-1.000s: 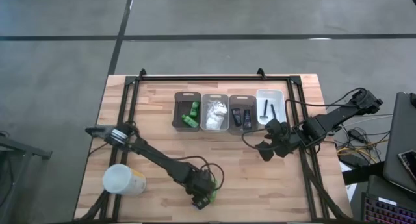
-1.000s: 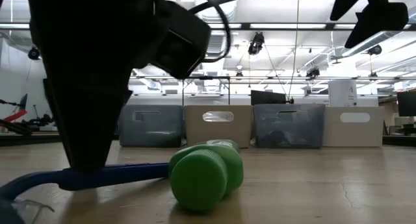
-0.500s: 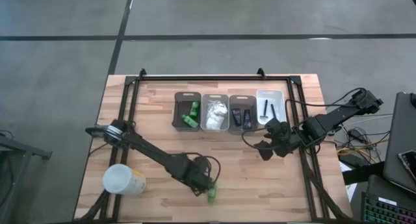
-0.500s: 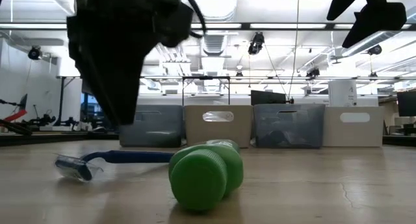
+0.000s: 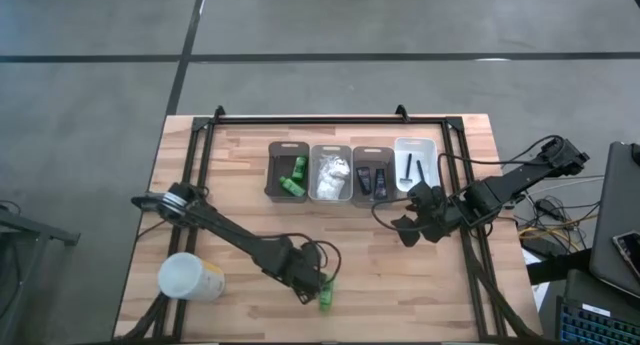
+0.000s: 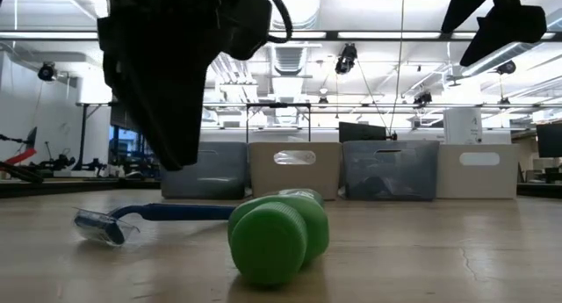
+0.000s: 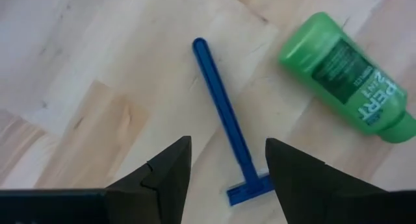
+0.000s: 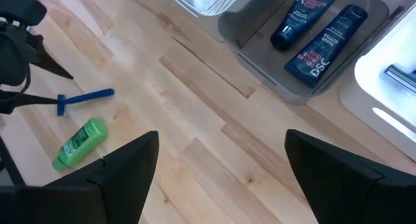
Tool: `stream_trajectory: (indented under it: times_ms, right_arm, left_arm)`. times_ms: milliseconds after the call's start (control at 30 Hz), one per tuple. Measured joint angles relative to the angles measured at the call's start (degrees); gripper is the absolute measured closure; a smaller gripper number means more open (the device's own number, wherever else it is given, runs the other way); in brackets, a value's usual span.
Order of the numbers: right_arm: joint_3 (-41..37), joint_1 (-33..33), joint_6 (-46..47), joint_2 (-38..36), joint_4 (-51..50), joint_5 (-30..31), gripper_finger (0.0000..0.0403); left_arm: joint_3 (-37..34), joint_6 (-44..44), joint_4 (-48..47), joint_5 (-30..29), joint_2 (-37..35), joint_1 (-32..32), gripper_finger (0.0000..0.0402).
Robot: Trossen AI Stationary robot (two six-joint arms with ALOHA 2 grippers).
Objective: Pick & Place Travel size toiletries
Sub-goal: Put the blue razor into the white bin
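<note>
- The left claw [image 7: 224,178] hovers over the pale wooden worktop [image 5: 240,215], fingers apart and empty.
- The thin blue plastic T-shaped razor [image 7: 227,143] lies flat on the worktop directly under that claw, its head between the fingertips.
- The bright green little plastic bottle [image 7: 344,78] lies on its side just beside the razor.
- The right claw [image 5: 408,228] hangs wide and empty, well apart from the razor, near the row of four rectangular bins [image 5: 287,192].
</note>
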Motion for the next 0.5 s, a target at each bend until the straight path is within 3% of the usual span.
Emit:
stream_trajectory:
  times_ms: [500]
  right_arm:
    - [-0.3, 0.0, -1.3, 0.0, -0.1, 0.0, 0.0039]
  left_arm:
    - [-8.1, -4.3, 11.1, 5.2, 0.6, 0.3, 0.0200]
